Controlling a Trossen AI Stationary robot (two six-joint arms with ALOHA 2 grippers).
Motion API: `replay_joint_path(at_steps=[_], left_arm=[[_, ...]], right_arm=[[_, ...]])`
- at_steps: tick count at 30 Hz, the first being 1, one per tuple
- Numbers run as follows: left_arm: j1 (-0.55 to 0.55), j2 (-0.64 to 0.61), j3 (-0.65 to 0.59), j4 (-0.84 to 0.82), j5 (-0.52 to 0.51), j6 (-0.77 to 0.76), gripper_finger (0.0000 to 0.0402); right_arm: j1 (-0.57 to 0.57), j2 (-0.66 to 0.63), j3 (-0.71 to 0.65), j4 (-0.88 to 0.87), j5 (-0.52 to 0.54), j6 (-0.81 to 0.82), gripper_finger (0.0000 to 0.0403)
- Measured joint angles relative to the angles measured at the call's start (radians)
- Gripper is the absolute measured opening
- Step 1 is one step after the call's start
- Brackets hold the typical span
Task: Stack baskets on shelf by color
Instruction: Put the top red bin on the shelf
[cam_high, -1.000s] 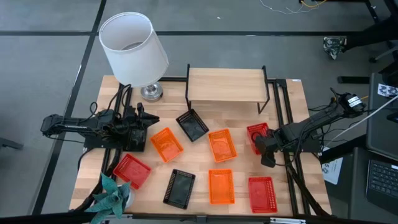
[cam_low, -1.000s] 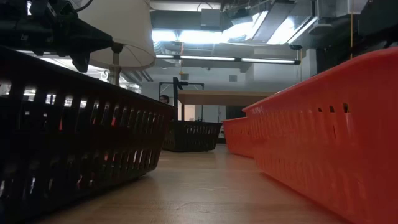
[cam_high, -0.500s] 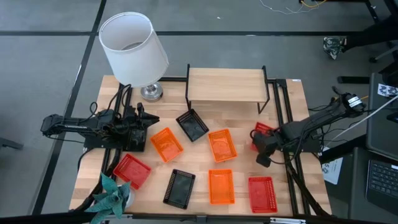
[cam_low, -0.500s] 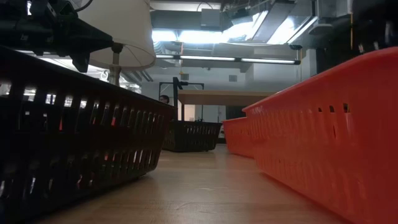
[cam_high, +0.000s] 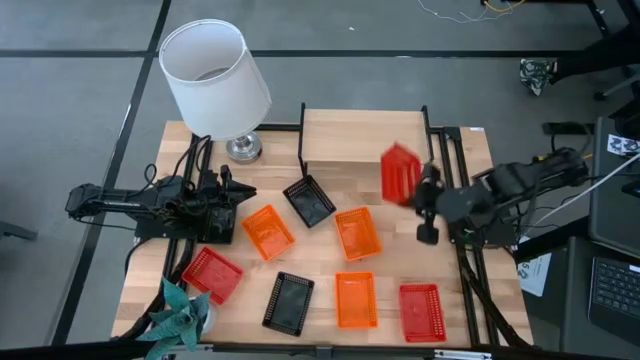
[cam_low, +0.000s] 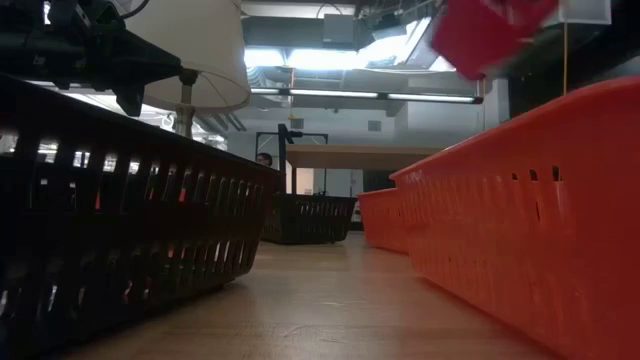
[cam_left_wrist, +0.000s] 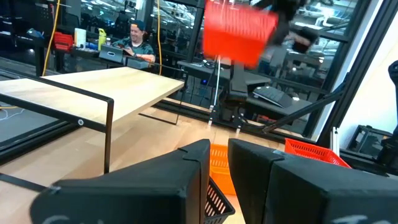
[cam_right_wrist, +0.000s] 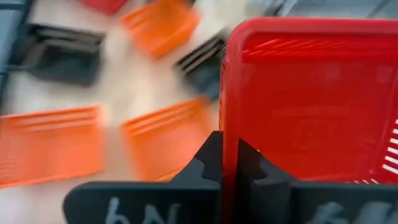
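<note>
My right gripper (cam_high: 424, 192) is shut on a red basket (cam_high: 400, 172) and holds it in the air by the shelf's (cam_high: 362, 135) near right corner. The same basket shows high up in the low view (cam_low: 480, 30) and the left wrist view (cam_left_wrist: 239, 25). On the table lie orange baskets (cam_high: 268, 231) (cam_high: 357, 233) (cam_high: 355, 299), black baskets (cam_high: 309, 200) (cam_high: 288, 301) and two more red baskets (cam_high: 211, 273) (cam_high: 421, 311). My left gripper (cam_high: 238, 197) waits at the table's left, its fingers (cam_left_wrist: 219, 168) slightly apart with nothing between them. My right gripper pinches one wall of the red basket at its rim (cam_right_wrist: 229, 146), with one finger (cam_right_wrist: 252, 165) inside the basket and the other finger (cam_right_wrist: 208, 155) outside. The basket is lifted clear of the table and tipped up on edge, its open side turned sideways.
A lamp with a white shade (cam_high: 213, 75) stands at the far left corner, and a small plant (cam_high: 180, 315) at the near left. Black rails (cam_high: 462, 200) run along the table's right side. People sit in the room beyond the table.
My right gripper has risen from the table's right side and gone toward the shelf with the red basket. The basket lay flat on the table a second ago, then tipped, and now hangs clear on edge.
</note>
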Motion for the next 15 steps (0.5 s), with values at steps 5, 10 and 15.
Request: replay_joint_path(at_steps=[5, 10, 15], left_arm=[[0.000, 0.000, 0.000, 0.000, 0.000, 0.000, 0.0050], [0.000, 0.000, 0.000, -0.001, 0.000, 0.000, 0.0050], [0.000, 0.000, 0.000, -0.001, 0.000, 0.000, 0.0050]], right_arm=[[-0.148, 0.000, 0.106, -0.015, 0.099, -0.307, 0.0000], [-0.450, 0.008, 0.118, -0.060, -0.099, -0.429, 0.0000], [-0.750, 0.078, 0.118, -0.119, -0.324, -0.548, 0.0000]])
